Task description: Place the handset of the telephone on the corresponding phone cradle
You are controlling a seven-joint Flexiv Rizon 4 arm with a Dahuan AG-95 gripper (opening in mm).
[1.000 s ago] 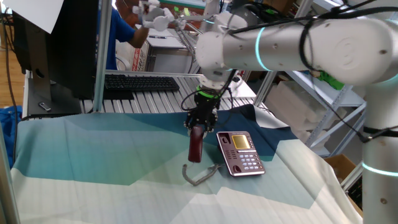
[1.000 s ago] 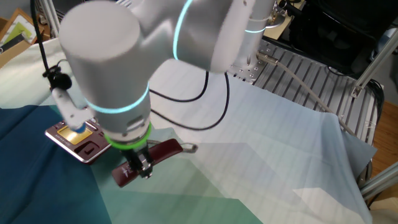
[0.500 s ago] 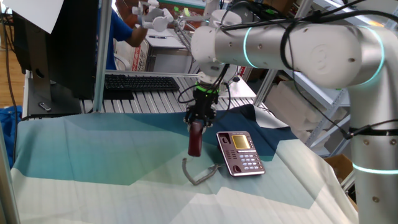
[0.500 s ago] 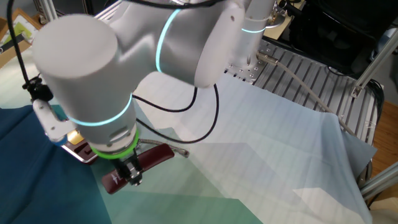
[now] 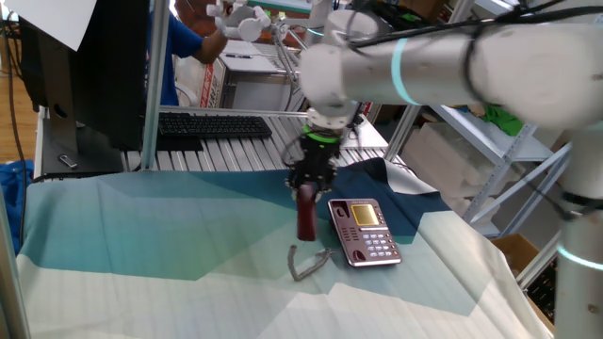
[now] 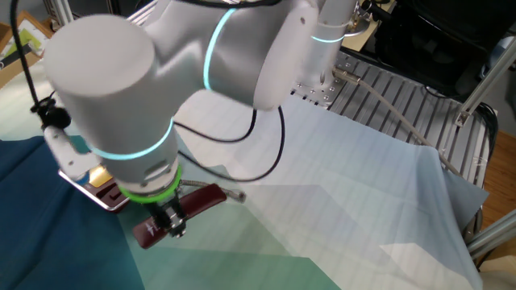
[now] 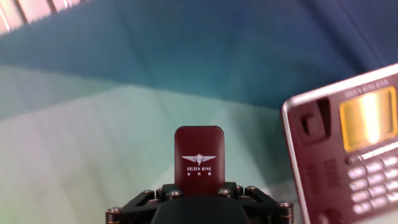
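My gripper (image 5: 309, 185) is shut on the dark red handset (image 5: 307, 216) and holds it above the cloth, just left of the maroon telephone (image 5: 365, 232). The handset hangs nearly upright in one fixed view, its grey coiled cord (image 5: 307, 264) trailing onto the cloth below. In the other fixed view the handset (image 6: 192, 205) lies across under the gripper (image 6: 171, 225), beside the telephone (image 6: 95, 181). In the hand view the handset's end (image 7: 199, 159) sticks out from the gripper (image 7: 199, 194). The telephone (image 7: 354, 155), with its yellowish display and cradle recess, is at the right.
A teal and white cloth (image 5: 141, 235) covers the table. A black keyboard (image 5: 212, 125) lies on the metal rack behind. A dark monitor (image 5: 94, 66) stands at the back left, with a person beyond it. Shelving stands at the right.
The gripper with the handset has shifted a little right, closer to the telephone. The cord's loose end has followed on the cloth.
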